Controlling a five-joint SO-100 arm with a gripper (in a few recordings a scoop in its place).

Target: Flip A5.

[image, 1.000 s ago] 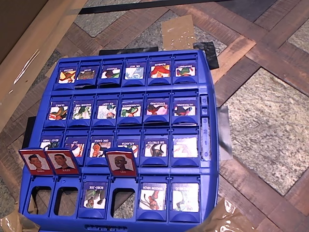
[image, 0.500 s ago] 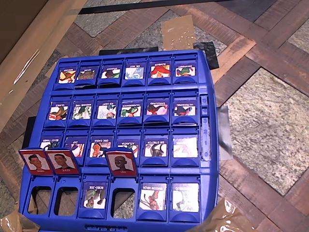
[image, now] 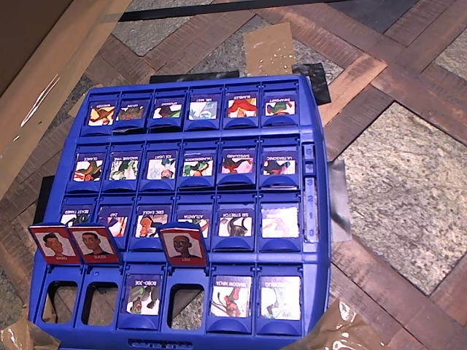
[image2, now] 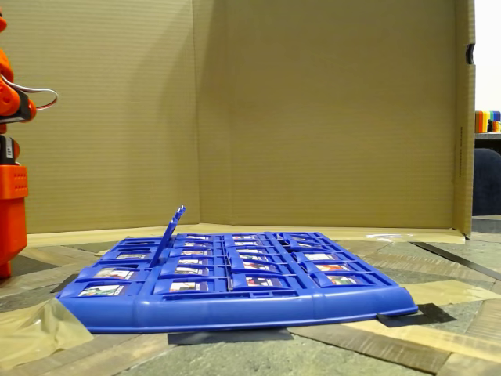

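On the blue board [image: 314, 219], A5 [image: 230, 297] lies flat in the front row, right of three raised red tiles [image: 182, 244]; flipping is not yet done; the hand's state I cannot tell.

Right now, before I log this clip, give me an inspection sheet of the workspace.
Surface: patterned wood-and-stone top, taped brown patches.
Job's things: blue board; A5, taken as the fifth tile of the near row, lies flat, picture side up.
Clutter: three red tiles stand upright in that row.
Jaws: nothing seen; orange arm at the left edge of the fixed view.
Cables: wire loop on the arm.
Surroundings: cardboard wall.
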